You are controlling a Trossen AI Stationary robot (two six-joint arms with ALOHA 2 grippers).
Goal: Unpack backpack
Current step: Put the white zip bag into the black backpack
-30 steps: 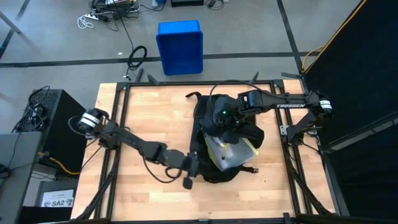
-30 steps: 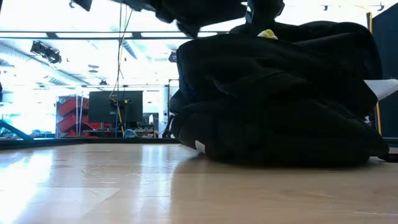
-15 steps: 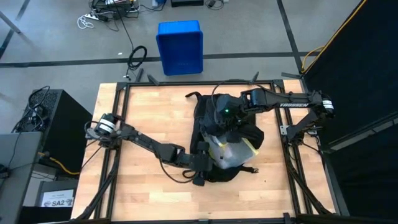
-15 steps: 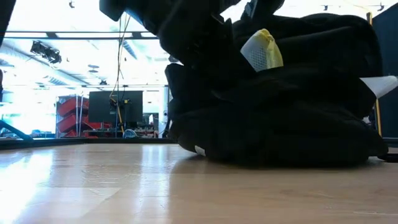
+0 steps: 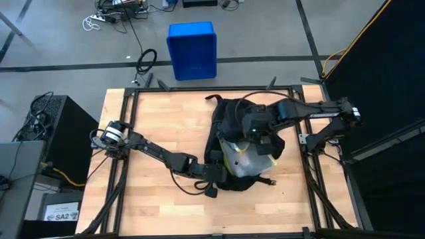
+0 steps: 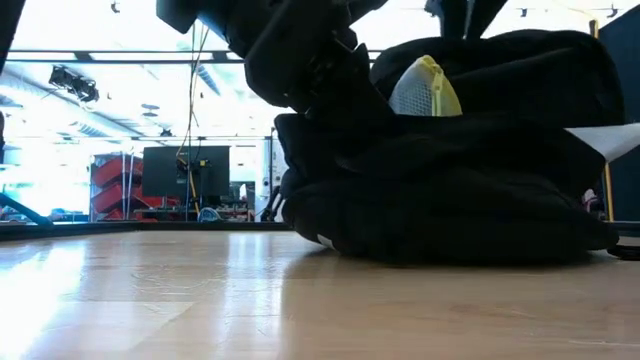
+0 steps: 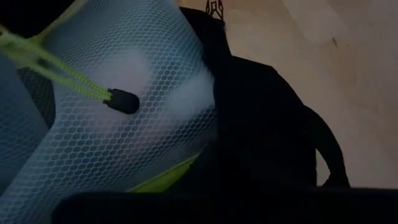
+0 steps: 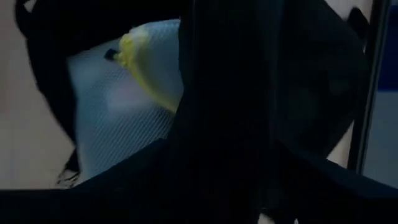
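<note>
The black backpack (image 5: 232,119) lies flat on the wooden table, right of the middle, and fills the right half of the low view (image 6: 480,200). A white mesh bag with yellow-green trim (image 5: 242,159) shows in its opening, and also in the low view (image 6: 425,90), the left wrist view (image 7: 124,124) and the right wrist view (image 8: 118,93). My left gripper (image 5: 216,174) is at the backpack's near left edge, close to the mesh bag. My right gripper (image 5: 257,133) is over the backpack's middle, opening. My right gripper is letting go of black fabric of the backpack at the far edge of the opening (image 8: 217,124), coming from the table's right side and slanting down. The open fingers show above the backpack. The fabric stands up as a band above the mesh bag; the rest of the backpack lies on the table.
A blue plastic bin (image 5: 192,50) stands on the floor beyond the table's far edge. Bare tabletop (image 5: 153,119) lies to the backpack's left and along the near edge. The table's metal frame (image 5: 305,143) runs close by the backpack's right side.
My left gripper has gone toward the table's right, up to the backpack's near left edge, and then stayed there. My right gripper has gone toward the table's right edge with the fabric. The backpack's far end has shifted right, and more of the mesh bag shows.
</note>
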